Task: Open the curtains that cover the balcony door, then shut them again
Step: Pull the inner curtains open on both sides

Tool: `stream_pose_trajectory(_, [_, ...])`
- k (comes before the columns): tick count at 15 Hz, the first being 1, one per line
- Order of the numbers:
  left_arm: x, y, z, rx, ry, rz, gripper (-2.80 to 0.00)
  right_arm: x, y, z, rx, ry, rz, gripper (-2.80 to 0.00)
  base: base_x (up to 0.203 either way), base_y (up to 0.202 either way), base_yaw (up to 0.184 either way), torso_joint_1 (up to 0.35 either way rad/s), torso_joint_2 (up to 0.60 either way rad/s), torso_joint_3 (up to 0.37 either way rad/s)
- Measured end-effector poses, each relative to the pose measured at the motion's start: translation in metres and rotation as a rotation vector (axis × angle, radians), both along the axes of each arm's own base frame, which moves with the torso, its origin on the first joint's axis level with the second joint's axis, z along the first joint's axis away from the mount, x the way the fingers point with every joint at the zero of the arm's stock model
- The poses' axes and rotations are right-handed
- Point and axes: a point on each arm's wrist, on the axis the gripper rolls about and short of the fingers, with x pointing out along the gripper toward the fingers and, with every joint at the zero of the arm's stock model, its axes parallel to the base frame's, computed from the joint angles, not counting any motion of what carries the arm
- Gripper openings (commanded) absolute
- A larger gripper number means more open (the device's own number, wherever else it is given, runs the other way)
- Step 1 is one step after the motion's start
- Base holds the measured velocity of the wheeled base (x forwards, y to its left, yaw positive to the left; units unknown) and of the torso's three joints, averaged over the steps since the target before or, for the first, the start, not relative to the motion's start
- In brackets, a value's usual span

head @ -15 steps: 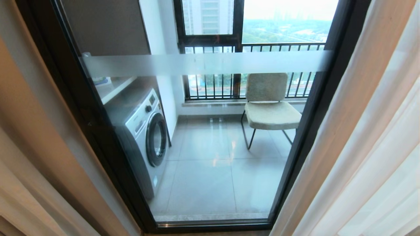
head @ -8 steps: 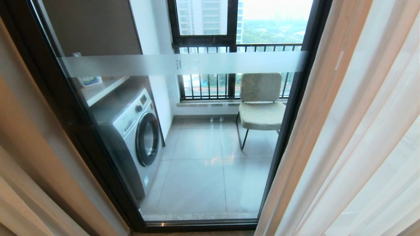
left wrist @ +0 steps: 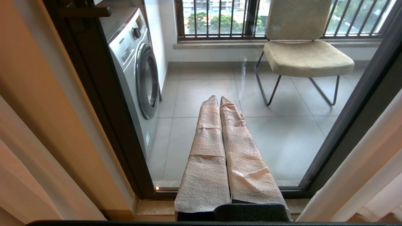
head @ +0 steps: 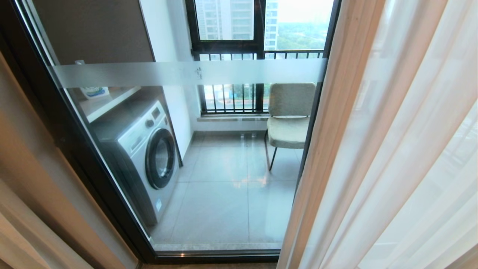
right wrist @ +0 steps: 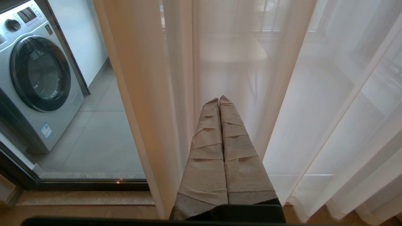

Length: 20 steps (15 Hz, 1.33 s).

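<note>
The balcony door [head: 209, 168] is a glass panel in a dark frame with a frosted white band [head: 186, 73] across it. Thin white sheer curtains [head: 392, 149] hang over its right part; the glass to their left is uncovered. Pale beige folds [head: 18, 231] fill the lower left corner. Neither arm shows in the head view. My left gripper [left wrist: 219, 98], its fingers wrapped in tan tape, is shut and empty, pointing at the bare glass [left wrist: 282, 135]. My right gripper [right wrist: 219, 99] is shut and empty too, pointing into the sheer curtains [right wrist: 314, 110] near their left edge [right wrist: 132, 110].
Behind the glass stand a washing machine [head: 142, 149] on the left and a beige chair [head: 289, 119] by the black-barred railing window [head: 231, 97]. The dark door frame [head: 93, 179] and its sill [head: 209, 257] lie just ahead.
The whole head picture has slid left, so the camera has moved right. The sheer curtains now fill more of the right side. Nothing in the scene itself has moved.
</note>
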Motion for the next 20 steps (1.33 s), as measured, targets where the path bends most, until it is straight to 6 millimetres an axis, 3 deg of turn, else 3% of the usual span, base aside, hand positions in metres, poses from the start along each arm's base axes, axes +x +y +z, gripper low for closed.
stream_pose_trajectory(20, [0.0,0.0,0.0,-0.001,0.0,0.001,-2.8,0.0,0.0,0.0,-0.04,0.0,0.0,-2.8,0.0,0.0,0.0,0.0,0.0,0.0])
